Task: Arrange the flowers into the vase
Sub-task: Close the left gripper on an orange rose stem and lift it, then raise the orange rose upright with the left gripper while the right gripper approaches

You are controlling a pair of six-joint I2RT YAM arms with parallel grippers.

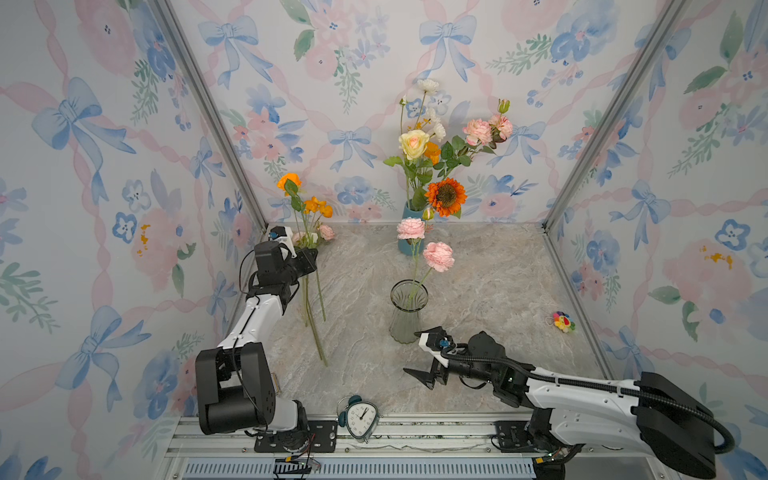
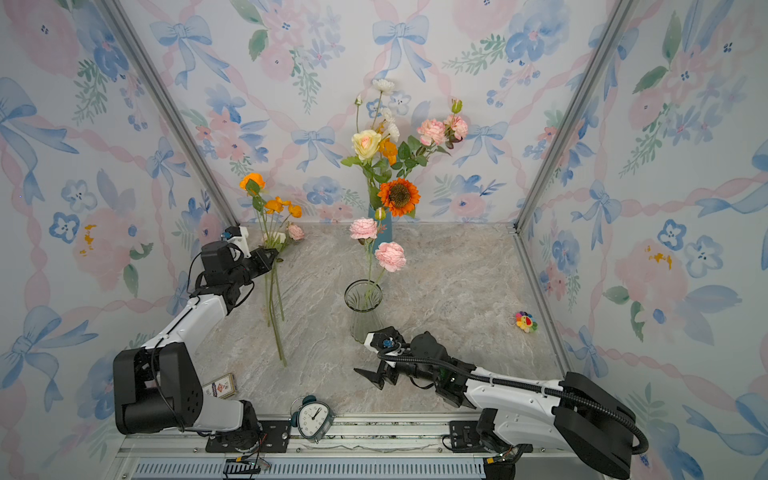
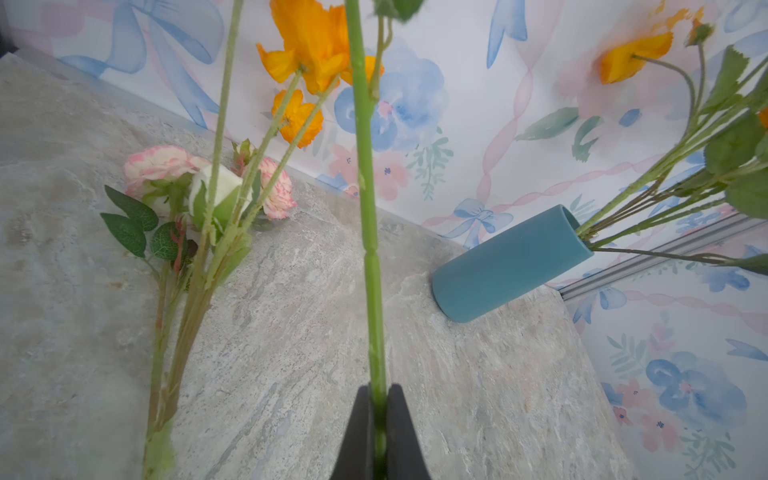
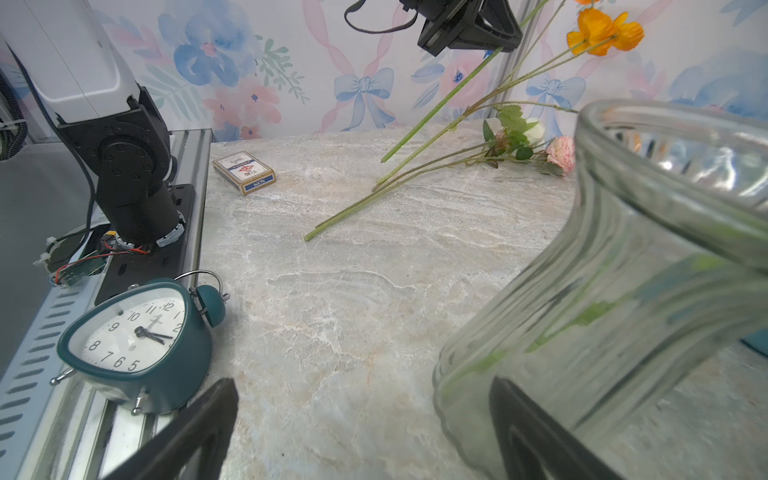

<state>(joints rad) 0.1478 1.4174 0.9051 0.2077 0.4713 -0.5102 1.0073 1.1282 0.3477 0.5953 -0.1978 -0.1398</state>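
My left gripper point(image 3: 379, 399) pinches one smooth green stem point(image 3: 368, 208), its orange bloom point(image 1: 289, 181) aloft. My right gripper point(image 1: 411, 352) gapes beside the ribbed glass vase point(image 1: 408, 316) holding two ruffled pink flowers point(image 1: 438, 255); other stems point(image 1: 318, 345) lie on veined stone point(image 1: 478, 291).

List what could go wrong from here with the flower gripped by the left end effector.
1. The left end effector pinches the orange flower well below its bloom; the long top may swing and snag the loose stems beside it.
2. The glass vase already holds pink flowers; a new stem could catch on them.
3. The open right end effector sits close to the vase's base and might nudge it.
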